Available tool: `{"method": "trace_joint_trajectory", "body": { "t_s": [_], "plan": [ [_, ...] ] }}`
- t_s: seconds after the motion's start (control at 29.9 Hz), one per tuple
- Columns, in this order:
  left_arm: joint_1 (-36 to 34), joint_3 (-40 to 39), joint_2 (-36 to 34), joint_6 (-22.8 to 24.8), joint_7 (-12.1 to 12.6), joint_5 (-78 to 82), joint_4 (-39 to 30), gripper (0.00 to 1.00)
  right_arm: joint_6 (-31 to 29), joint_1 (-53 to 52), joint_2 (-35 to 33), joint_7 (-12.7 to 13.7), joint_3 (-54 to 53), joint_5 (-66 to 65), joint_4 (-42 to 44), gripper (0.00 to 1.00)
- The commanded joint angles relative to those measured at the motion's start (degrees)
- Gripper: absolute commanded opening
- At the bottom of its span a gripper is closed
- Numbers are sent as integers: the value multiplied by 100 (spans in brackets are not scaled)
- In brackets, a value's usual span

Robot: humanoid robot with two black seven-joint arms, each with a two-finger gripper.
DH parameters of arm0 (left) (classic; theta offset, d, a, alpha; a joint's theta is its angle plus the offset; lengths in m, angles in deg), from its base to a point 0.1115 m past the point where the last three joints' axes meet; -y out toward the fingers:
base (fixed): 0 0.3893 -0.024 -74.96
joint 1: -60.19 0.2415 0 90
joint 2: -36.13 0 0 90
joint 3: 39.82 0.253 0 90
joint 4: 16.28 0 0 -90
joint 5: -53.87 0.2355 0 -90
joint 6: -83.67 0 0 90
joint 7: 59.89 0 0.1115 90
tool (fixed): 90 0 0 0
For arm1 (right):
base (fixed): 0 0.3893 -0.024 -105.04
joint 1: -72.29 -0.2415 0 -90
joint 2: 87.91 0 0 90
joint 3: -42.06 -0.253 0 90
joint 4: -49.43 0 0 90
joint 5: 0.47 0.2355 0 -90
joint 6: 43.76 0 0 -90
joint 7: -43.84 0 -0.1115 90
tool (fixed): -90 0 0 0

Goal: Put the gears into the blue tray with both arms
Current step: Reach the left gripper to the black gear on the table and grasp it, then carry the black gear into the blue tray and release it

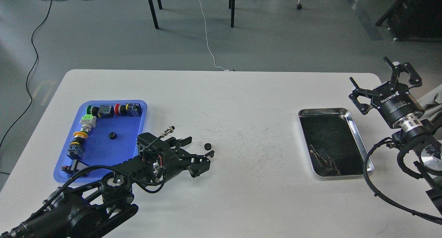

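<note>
Head view: a white counter [221,103] runs across the scene, with grey floor, cables and chair legs beyond its far edge.

The blue tray [103,144] lies on the left part of the counter. One gear [112,135] sits on its bare floor, near the middle, apart from everything else in it. Along the tray's far rim and down its left side runs an L-shaped line of push-button switches [105,111] — green, red, yellow and black bodies, lying touching or nearly so.

A second gear [208,146] rests on the bare counter, to the right of the tray and well outside it.

The left arm enters from the lower left, crossing over the tray's near right corner. The left gripper [203,156] is low over the counter just right of the tray, its jaws spread, with the loose gear lying just beyond its fingertips — not pinched.

On the right part of the counter lies a silver metal tray [359,141] with a dark bottom; it is empty, with only pale streaks on its bottom.

The right gripper [374,79] is raised at the counter's far right edge, well apart from both gears, its jaws spread wide and holding nothing.
</note>
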Motion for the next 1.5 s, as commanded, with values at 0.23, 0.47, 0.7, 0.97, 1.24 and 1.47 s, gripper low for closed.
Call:
{"method": "trace_joint_trajectory", "body": {
  "t_s": [0.23, 0.47, 0.7, 0.97, 1.24, 1.47],
  "plan": [
    [-150, 29, 315, 0, 3, 0, 410, 84, 28, -10, 35, -5, -54, 0, 1, 94],
    [-150, 82, 483, 0, 3, 0, 534, 73, 2, -10, 35, -5, -62, 0, -8, 95],
    [-150, 100, 474, 9, 12, 0, 543, 47, -7, -10, 35, -5, -62, 0, -8, 95],
    [-124, 100, 421, 9, 12, 0, 586, 8, -7, -1, 35, -5, -54, 0, -17, 95],
    [-220, 47, 308, 9, 21, 0, 411, 6, 11, -19, 35, -5, -36, 0, -26, 95],
    [-677, 3, -965, -9, 56, 0, -405, 6, 11, -27, 26, -5, -36, 0, -52, 95]
  ]
}}
